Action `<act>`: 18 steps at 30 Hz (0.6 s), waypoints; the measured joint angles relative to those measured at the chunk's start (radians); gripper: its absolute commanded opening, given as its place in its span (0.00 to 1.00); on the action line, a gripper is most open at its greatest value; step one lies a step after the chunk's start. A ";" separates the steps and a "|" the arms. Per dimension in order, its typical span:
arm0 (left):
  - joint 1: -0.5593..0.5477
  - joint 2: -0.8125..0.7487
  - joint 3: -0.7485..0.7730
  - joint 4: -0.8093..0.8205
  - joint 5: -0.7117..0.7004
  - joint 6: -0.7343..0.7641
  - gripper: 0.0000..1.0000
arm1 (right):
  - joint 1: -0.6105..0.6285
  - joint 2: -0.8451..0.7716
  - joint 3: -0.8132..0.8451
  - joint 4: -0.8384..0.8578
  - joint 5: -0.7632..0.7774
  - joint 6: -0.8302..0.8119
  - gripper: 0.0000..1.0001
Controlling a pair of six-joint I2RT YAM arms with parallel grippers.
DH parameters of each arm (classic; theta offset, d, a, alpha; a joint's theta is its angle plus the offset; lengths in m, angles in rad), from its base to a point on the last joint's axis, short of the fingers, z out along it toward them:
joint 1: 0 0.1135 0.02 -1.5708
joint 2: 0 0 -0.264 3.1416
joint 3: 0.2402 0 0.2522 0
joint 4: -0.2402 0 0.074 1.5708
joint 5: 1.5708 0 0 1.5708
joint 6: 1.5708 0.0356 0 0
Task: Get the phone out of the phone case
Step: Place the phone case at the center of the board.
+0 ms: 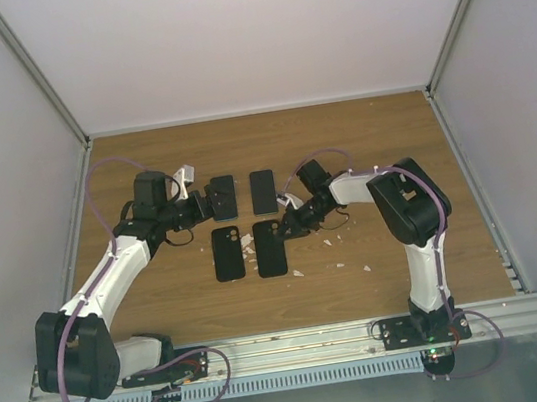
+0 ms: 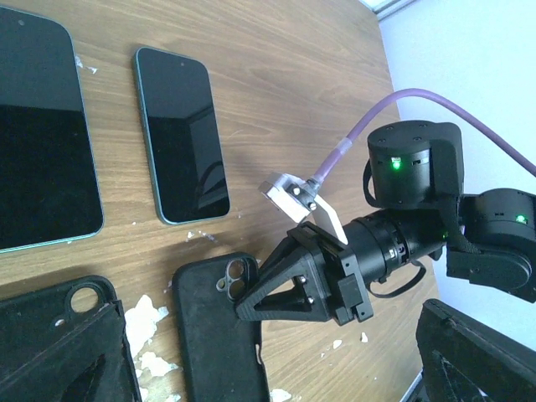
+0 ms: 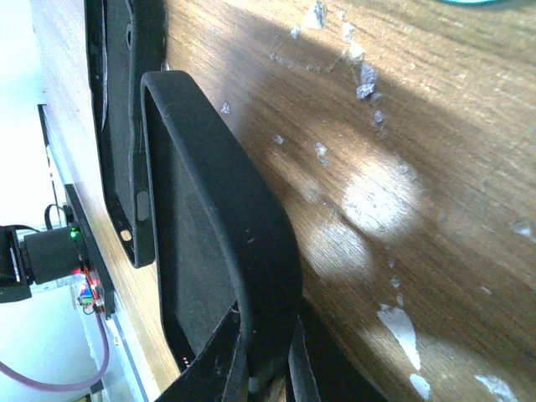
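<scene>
Two bare phones lie screen up at the back, the left phone (image 1: 221, 197) (image 2: 42, 134) and the right phone (image 1: 263, 191) (image 2: 182, 138). Two black cases lie in front of them, the left case (image 1: 227, 254) and the right case (image 1: 271, 249) (image 2: 213, 343). My right gripper (image 1: 290, 222) (image 2: 247, 306) (image 3: 268, 377) is shut on the right case's rim (image 3: 243, 209) at its camera corner. My left gripper (image 1: 205, 206) (image 2: 276, 368) is open and empty, beside the left phone.
White flakes (image 1: 335, 242) (image 3: 364, 79) are scattered on the wooden table right of the cases. The left case's side with its buttons shows in the right wrist view (image 3: 117, 126). White walls enclose the table on three sides.
</scene>
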 measured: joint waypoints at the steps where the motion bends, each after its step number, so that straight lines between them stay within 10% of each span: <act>1: 0.000 0.000 0.000 0.000 0.000 0.000 0.95 | -0.001 0.000 0.000 -0.001 0.002 0.003 0.11; 18: 0.008 0.000 0.000 0.000 0.000 0.000 0.95 | -0.004 -0.043 0.008 0.018 0.015 0.024 0.70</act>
